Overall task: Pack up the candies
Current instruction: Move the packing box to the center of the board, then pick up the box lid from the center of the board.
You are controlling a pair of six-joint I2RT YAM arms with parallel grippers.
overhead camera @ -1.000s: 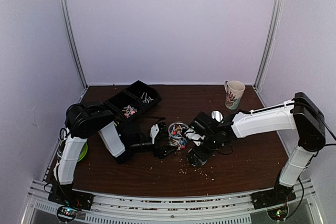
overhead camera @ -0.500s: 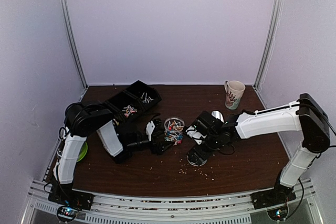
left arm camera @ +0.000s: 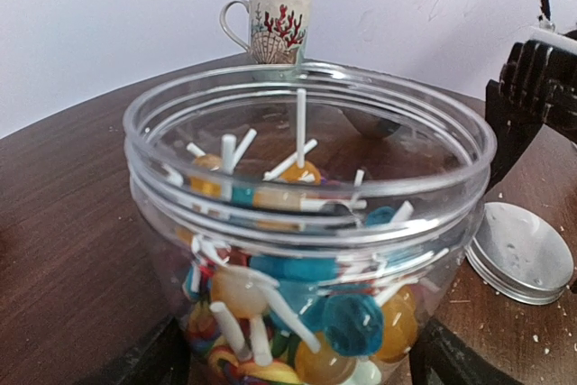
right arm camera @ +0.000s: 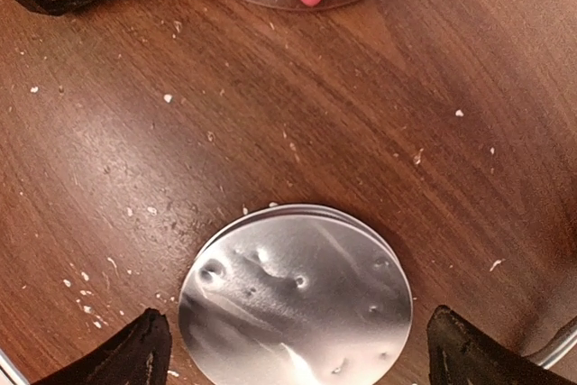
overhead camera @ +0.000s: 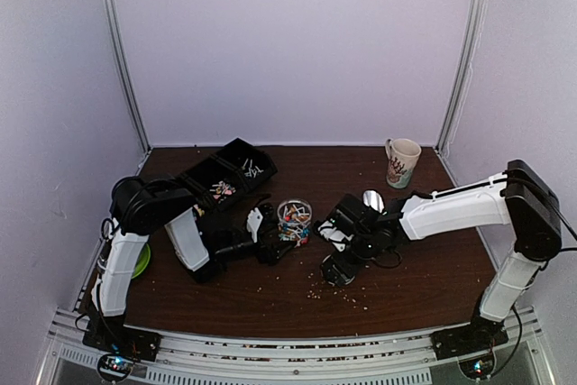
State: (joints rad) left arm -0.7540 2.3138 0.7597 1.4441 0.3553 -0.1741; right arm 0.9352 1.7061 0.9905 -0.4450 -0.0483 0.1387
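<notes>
Gripping: my left end effector (left arm camera: pixel 302 360) clasped the jar (left arm camera: pixel 306 187) of candies (left arm camera: pixel 352 322).
Lid (right arm camera: pixel 296 295): lay directly under my open right end effector (right arm camera: pixel 302 351).

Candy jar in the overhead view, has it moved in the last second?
Yes. The candy jar has shifted left, toward the black tray and away from the mug, carried between the fingers of the left gripper.

Top view: soft, even light w/ lilac cast, faint shadows on dark counter (overhead camera: pixel 424 286), fine detail mushy. Left wrist: white glints on jar (left arm camera: pixel 306 178) rim, mug (left arm camera: pixel 275 20) at far edge slightly soft. Right wrist: bright sheen on lid (right arm camera: pixel 296 299), wood grain sharp.
</notes>
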